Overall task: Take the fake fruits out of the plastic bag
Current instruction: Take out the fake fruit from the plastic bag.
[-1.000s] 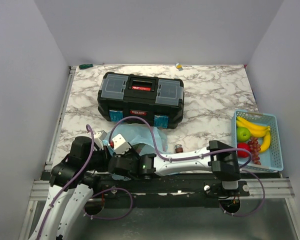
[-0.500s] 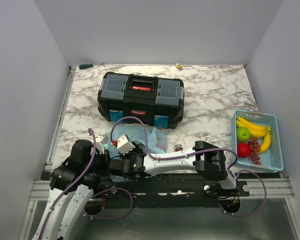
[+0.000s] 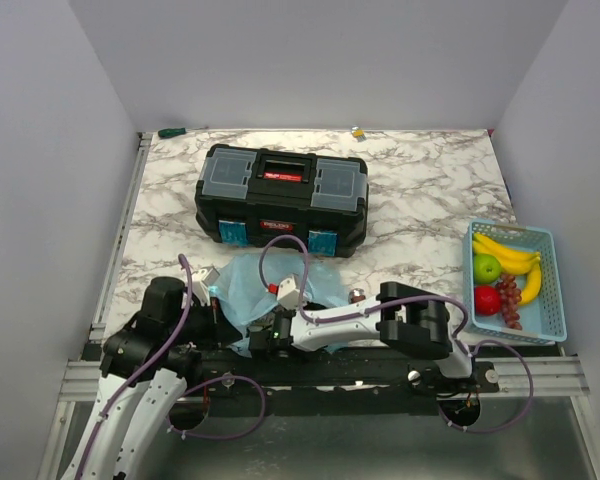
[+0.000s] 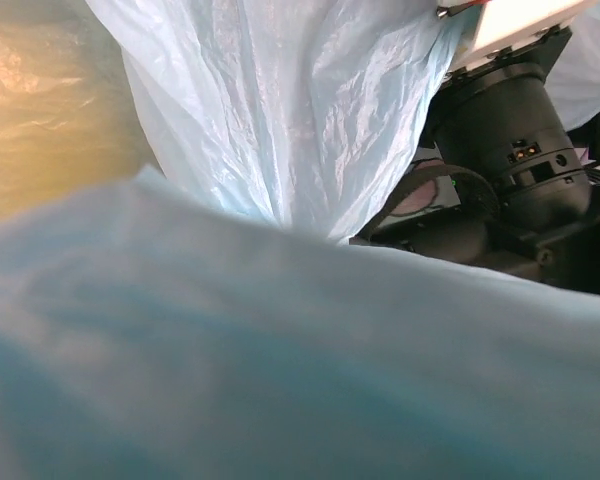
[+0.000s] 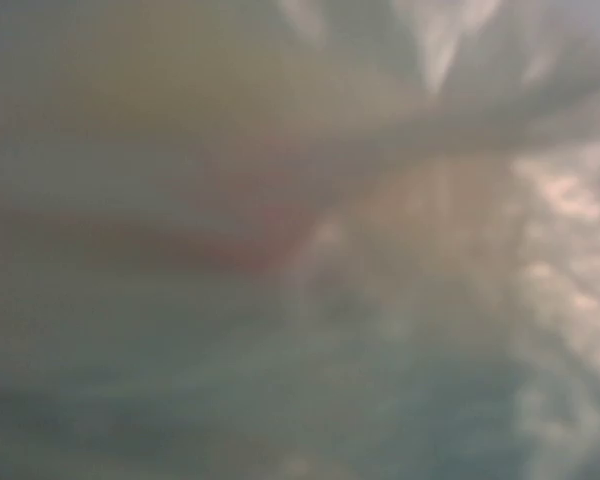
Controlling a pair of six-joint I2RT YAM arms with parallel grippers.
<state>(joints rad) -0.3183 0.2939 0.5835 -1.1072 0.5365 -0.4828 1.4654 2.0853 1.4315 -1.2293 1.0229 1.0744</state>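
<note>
The light-blue plastic bag [image 3: 248,285] lies crumpled in front of the black toolbox. My left gripper [image 3: 208,290] sits at the bag's left edge, shut on the film. In the left wrist view the bag [image 4: 280,120] hides the fingers, and an orange-yellow shape [image 4: 25,100] glows through it. My right arm [image 3: 350,318] reaches left across the near edge, its wrist [image 3: 286,292] pushed into the bag. The right wrist view is a blur of blue film [image 5: 280,400] with a reddish patch [image 5: 230,240], and no fingers show there. Bananas [image 3: 508,255], a green apple [image 3: 487,268] and a red apple [image 3: 488,299] lie in the blue basket [image 3: 555,290].
The black toolbox [image 3: 282,196] stands closed behind the bag. A small round object [image 3: 357,295] rests on the marble top beside the right arm. The basket sits at the table's right edge. Small items lie along the far edge [image 3: 358,131].
My right wrist has slid right and down into the bag. The bag has spread wider over it. The left arm has stayed put.
</note>
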